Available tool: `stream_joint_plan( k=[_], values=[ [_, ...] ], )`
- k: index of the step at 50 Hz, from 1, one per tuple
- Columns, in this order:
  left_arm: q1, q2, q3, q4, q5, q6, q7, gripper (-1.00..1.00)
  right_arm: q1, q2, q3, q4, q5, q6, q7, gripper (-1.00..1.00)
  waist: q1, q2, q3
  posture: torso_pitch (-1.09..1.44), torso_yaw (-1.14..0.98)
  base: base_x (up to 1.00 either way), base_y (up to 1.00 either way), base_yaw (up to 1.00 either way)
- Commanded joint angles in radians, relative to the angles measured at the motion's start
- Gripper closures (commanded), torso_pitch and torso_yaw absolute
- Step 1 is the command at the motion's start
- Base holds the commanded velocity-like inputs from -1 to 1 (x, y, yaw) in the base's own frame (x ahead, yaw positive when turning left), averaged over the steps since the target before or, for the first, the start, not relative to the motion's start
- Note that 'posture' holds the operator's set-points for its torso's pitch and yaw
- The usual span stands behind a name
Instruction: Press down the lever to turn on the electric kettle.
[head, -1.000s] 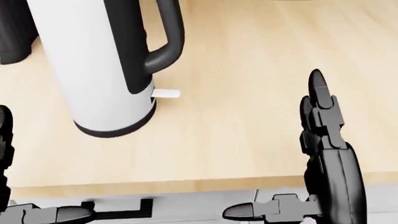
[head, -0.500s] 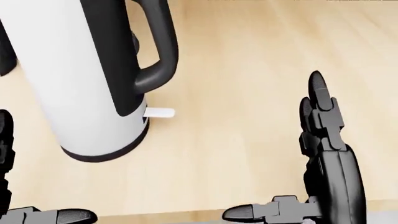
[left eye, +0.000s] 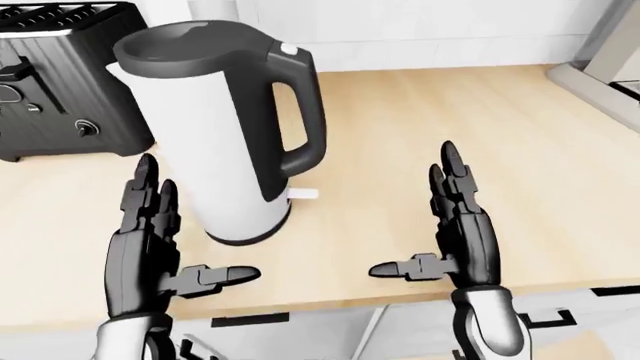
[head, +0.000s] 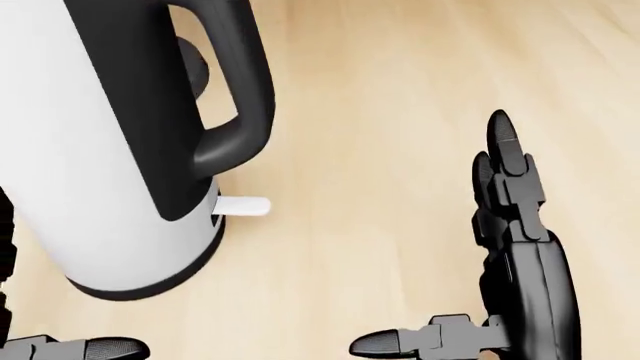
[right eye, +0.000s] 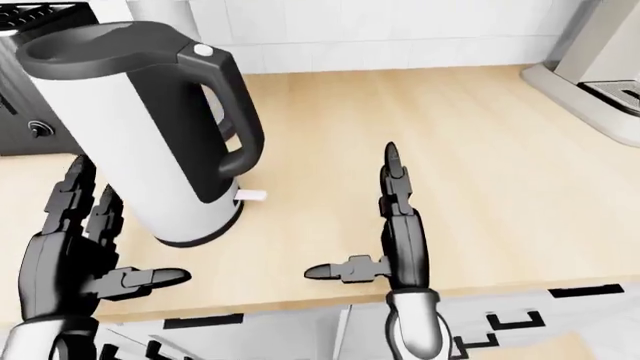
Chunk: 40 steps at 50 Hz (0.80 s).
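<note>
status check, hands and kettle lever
Left hand and right hand open, empty, either side of kettle. Lever at kettle base untouched. Nothing between right hand and lever.

No readable text, label, brand, number or sign showed on the white-and-black cylindrical electric kettle or the black toaster.

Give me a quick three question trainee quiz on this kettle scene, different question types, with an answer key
1. True or false: the right robot hand is touching the small white lever.
2. Which side of the white cylindrical electric kettle in the left-eye view holds its black handle? A left, B right.
3. Fill in: the black appliance at the left-eye view's top left is a ____.

Key: 1 false, it hovers open and apart. 2 B. 3 toaster.
</note>
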Motion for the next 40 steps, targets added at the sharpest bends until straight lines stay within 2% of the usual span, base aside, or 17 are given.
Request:
stream_joint_plan(
  k=[1, 4, 14, 25, 40],
  values=[
    [-0.014, 0.008, 0.015, -0.047, -0.003, -0.038, 0.003, -1.00, -0.020, 0.002, 0.008, -0.047, -0.003, -0.032, -0.004, -1.00, 0.000, 0.000, -0.020, 0.00, 0.00, 0.00, 0.00, 0.00],
    [-0.014, 0.007, 0.018, -0.052, -0.004, -0.034, 0.003, -1.00, -0.030, 0.001, 0.008, -0.047, -0.011, -0.023, -0.007, -1.00, -0.007, 0.008, -0.026, 0.00, 0.00, 0.00, 0.00, 0.00],
    [-0.007, 0.004, 0.022, -0.053, -0.005, -0.040, 0.001, -1.00, -0.093, 0.003, 0.007, -0.085, -0.030, 0.049, -0.001, -1.00, -0.018, 0.014, -0.027, 0.00, 0.00, 0.00, 0.00, 0.00],
    [-0.005, 0.003, 0.037, -0.047, -0.016, -0.047, -0.003, -1.00, -0.262, 0.008, 0.029, -0.135, -0.095, 0.236, 0.035, -1.00, -0.016, 0.013, -0.030, 0.00, 0.00, 0.00, 0.00, 0.00],
    [-0.019, 0.010, 0.051, -0.049, -0.028, -0.032, -0.001, -1.00, -0.447, -0.004, -0.019, -0.081, -0.095, 0.368, 0.054, -1.00, -0.015, 0.019, -0.031, 0.00, 0.00, 0.00, 0.00, 0.00]
  ],
)
